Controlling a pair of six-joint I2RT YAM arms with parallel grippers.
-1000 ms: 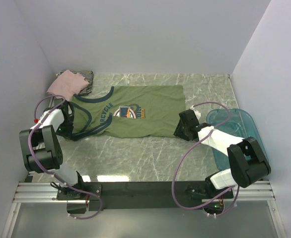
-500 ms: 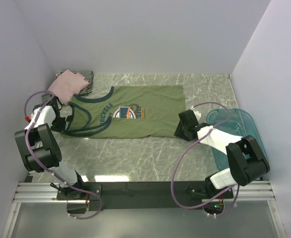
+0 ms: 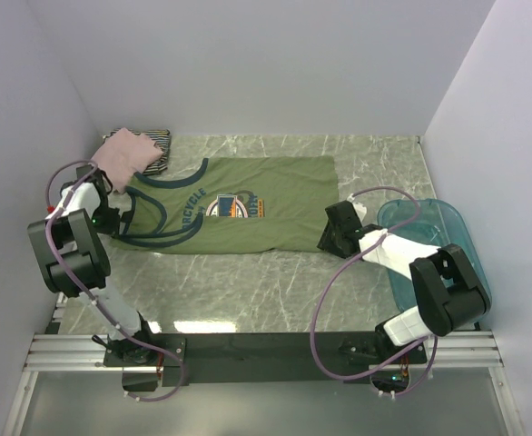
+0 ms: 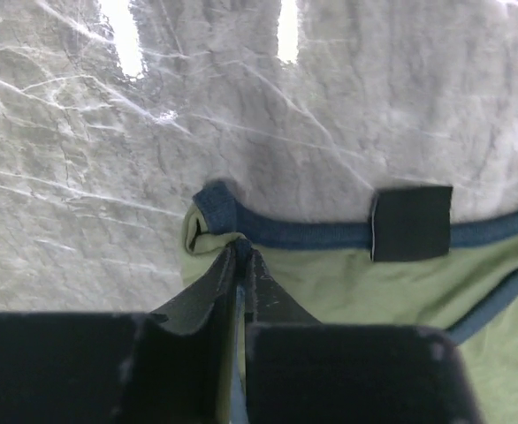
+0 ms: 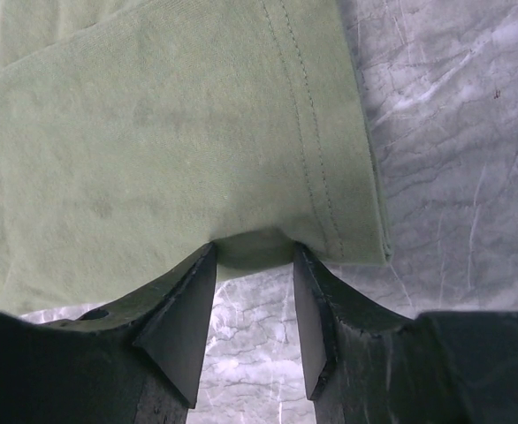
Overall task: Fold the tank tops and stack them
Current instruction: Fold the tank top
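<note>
Left claw pinches olive tank top's navy strap edge; right claw straddles its hem corner half-spread, marble table beyond.

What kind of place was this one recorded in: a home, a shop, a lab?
Most likely a lab test cell, not a home: plain white panels box in a marble-patterned tabletop, and a metal rail at its near edge carries both robot arms.
</note>
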